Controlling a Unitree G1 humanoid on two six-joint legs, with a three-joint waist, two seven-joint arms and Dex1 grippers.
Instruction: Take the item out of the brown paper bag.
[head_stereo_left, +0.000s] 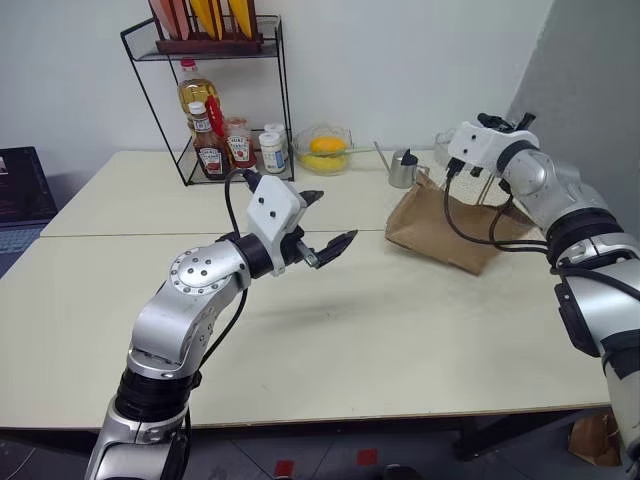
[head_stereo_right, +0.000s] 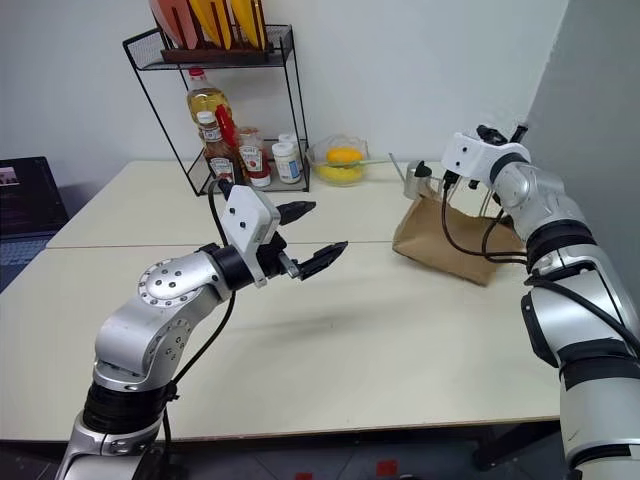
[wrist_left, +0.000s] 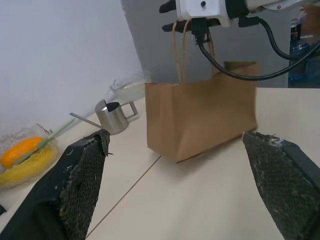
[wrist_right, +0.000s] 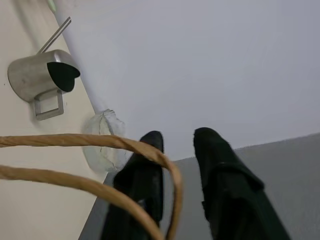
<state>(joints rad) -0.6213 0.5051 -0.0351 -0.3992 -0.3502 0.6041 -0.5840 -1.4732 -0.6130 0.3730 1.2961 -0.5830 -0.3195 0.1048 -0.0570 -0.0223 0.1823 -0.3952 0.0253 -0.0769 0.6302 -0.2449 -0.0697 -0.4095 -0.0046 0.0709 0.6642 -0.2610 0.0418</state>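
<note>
The right gripper (wrist_left: 172, 22) has the brown paper bag's (wrist_left: 200, 115) cord handles (wrist_left: 178, 50) looped over a finger, while the open left gripper (head_stereo_left: 322, 222) is facing its side.

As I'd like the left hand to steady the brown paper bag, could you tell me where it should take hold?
Grip the brown paper bag by its upper rim at the near corner, coming in level from the open left hand. The bag stands upright on the table, its rim facing that side, and the cord handles are looped over the right hand.
</note>
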